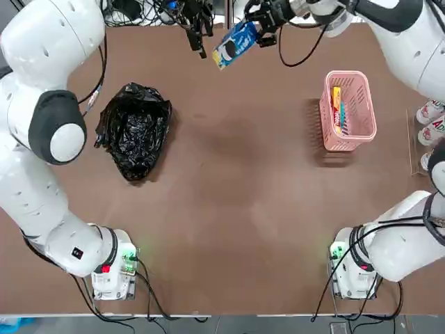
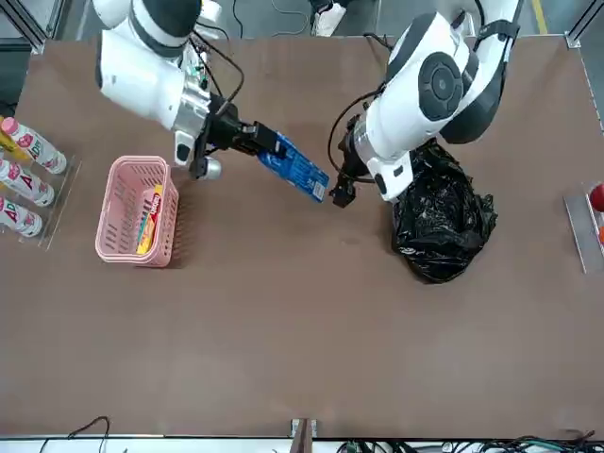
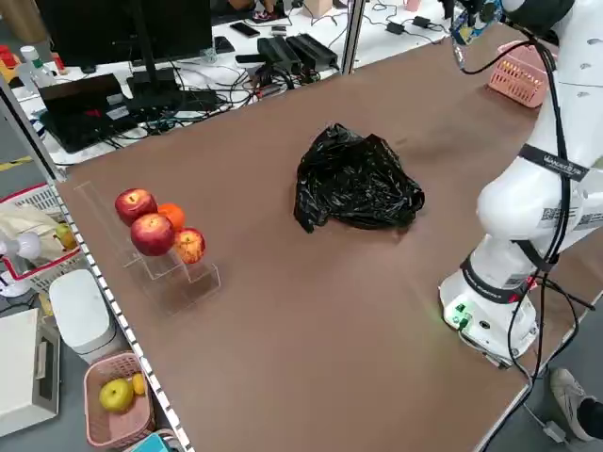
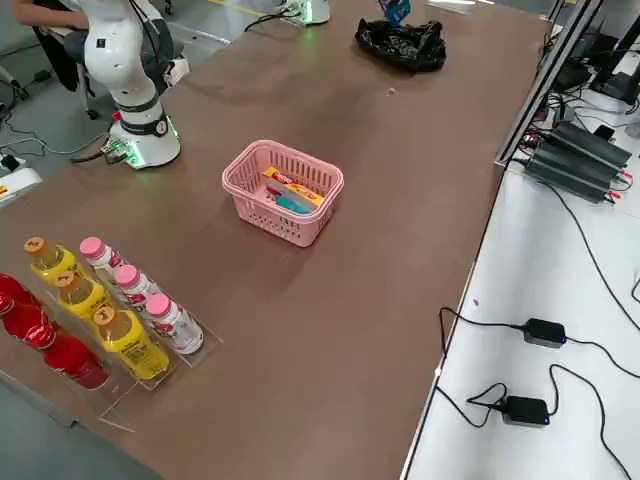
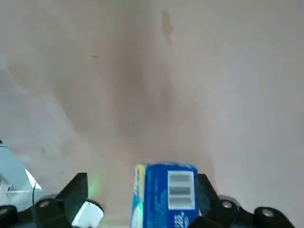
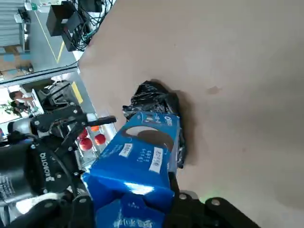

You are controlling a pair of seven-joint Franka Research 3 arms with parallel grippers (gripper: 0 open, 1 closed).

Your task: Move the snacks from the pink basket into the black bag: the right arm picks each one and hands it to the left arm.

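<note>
My right gripper (image 1: 263, 31) is shut on one end of a blue snack packet (image 1: 235, 44) and holds it in the air over the far middle of the table. My left gripper (image 1: 204, 43) is open at the packet's free end. In the left wrist view that end (image 5: 166, 194) sits between the spread fingers, close to one finger (image 5: 207, 192). The pink basket (image 1: 361, 104) stands at the right with a yellow packet (image 1: 336, 103) and a teal packet (image 1: 342, 120) in it. On the left lies the black bag (image 1: 133, 129), crumpled.
White bottles (image 1: 431, 122) stand in a clear rack at the table's right edge. Red and orange fruits (image 3: 151, 226) sit in a rack at the left edge. Cables and power units (image 3: 283, 52) lie beyond the far edge. Both arm bases (image 1: 115, 268) are at the near edge.
</note>
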